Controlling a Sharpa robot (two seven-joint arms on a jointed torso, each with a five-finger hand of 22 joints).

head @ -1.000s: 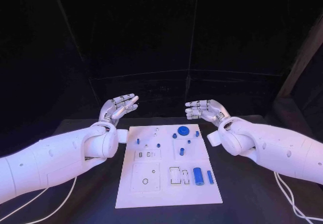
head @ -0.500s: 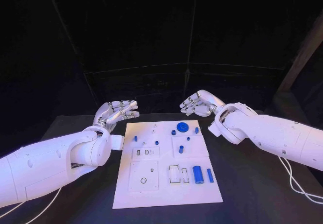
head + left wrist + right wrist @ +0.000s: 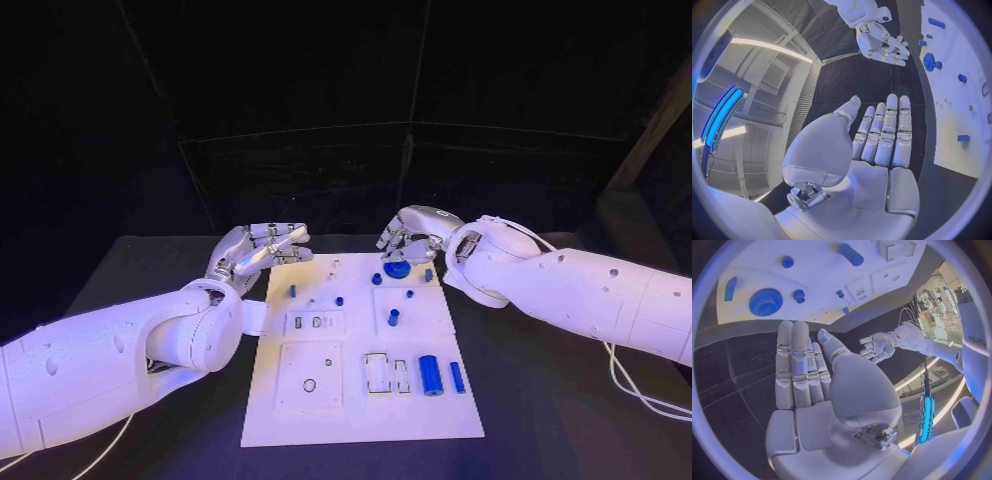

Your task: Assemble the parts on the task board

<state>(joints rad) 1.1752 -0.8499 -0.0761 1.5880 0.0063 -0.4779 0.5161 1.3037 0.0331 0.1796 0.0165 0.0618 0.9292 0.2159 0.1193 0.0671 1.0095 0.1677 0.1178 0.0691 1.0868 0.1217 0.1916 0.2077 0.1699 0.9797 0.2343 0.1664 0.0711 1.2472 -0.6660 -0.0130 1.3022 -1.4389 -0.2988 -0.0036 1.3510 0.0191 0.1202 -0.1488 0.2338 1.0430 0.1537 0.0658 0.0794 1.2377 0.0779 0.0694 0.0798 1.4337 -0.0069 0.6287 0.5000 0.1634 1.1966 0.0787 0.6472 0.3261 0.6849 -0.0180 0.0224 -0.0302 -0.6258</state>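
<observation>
We see our left hand [image 3: 260,248] open beside the task board's [image 3: 361,410] far left corner. Our right hand [image 3: 411,237] hovers over the blue gear [image 3: 397,269].

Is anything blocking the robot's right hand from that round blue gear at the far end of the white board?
Nothing visible does. The right hand hovers open just above and behind the blue gear, with only small blue pegs on the task board beside the gear.

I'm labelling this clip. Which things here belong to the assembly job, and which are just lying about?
Job:
task board
blue gear
blue cylinder
blue bar
small blue pegs
left hand, right hand, both empty

Lying about:
white cables on the black table
</observation>
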